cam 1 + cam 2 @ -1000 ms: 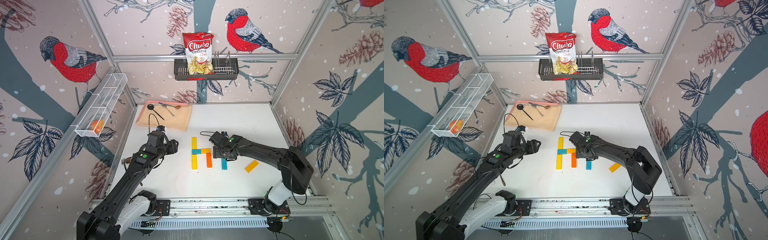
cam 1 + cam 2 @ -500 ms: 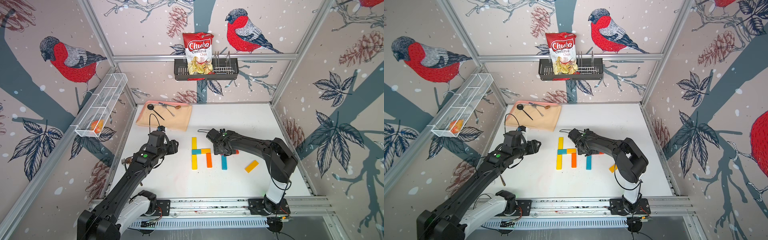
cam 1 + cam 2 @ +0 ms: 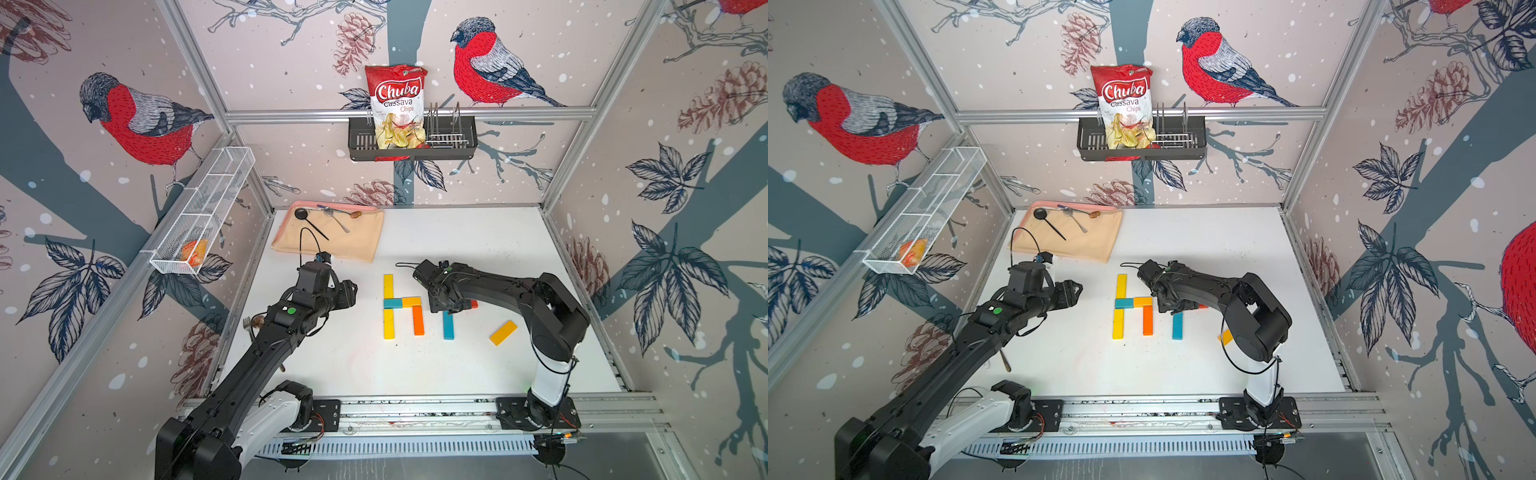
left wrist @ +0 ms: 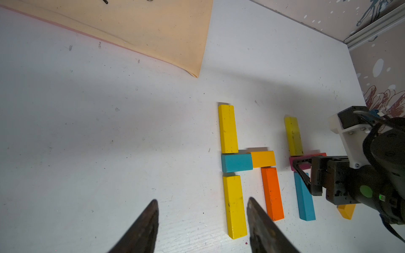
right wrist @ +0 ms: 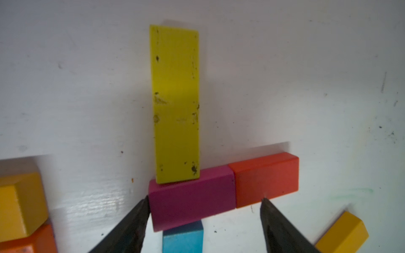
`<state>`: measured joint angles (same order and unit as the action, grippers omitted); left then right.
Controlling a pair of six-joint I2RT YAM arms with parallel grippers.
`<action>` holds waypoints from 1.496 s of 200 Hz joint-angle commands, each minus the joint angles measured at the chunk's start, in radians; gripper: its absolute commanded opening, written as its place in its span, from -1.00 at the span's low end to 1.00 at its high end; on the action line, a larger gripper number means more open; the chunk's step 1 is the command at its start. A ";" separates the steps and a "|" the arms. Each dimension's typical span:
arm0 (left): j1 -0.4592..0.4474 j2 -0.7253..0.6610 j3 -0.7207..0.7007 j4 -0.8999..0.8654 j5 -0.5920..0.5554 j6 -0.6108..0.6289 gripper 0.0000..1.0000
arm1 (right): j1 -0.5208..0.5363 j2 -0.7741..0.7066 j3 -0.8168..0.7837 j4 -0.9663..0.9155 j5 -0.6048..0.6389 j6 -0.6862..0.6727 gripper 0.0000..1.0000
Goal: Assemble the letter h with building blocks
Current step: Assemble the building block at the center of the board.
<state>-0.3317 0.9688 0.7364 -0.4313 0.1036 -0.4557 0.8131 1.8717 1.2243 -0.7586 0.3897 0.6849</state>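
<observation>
Slid back over the second letter's crossbar with the right gripper (image 5: 205, 200), jaws parted and narrowing: one fingertip touching the magenta block (image 5: 188, 197), the other at the red block (image 5: 265, 177). Grips nothing yet. Keeps the left gripper (image 4: 202, 200) parted, empty, near the finished letter (image 3: 392, 303). May snag red on closing, skewing the yellow block (image 5: 176, 103) and teal block (image 5: 183, 238).

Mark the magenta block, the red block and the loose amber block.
magenta block (image 5: 192, 197): right wrist view, its middle.
red block (image 5: 266, 179): right wrist view, its middle.
loose amber block (image 3: 503, 332): a top view, its middle.
</observation>
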 commanded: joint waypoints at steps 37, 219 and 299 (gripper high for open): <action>0.001 -0.002 -0.004 0.014 -0.004 0.015 0.25 | -0.006 -0.013 -0.006 0.009 -0.007 -0.009 0.54; 0.001 -0.013 -0.006 0.014 -0.008 0.012 0.25 | 0.062 -0.194 -0.252 0.102 -0.189 0.106 -0.19; 0.000 -0.008 -0.006 0.016 -0.007 0.013 0.25 | 0.041 -0.181 -0.242 0.110 -0.195 0.076 -0.24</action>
<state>-0.3317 0.9600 0.7300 -0.4301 0.1032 -0.4526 0.8555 1.6833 0.9741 -0.6441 0.1856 0.7788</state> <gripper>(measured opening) 0.627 0.382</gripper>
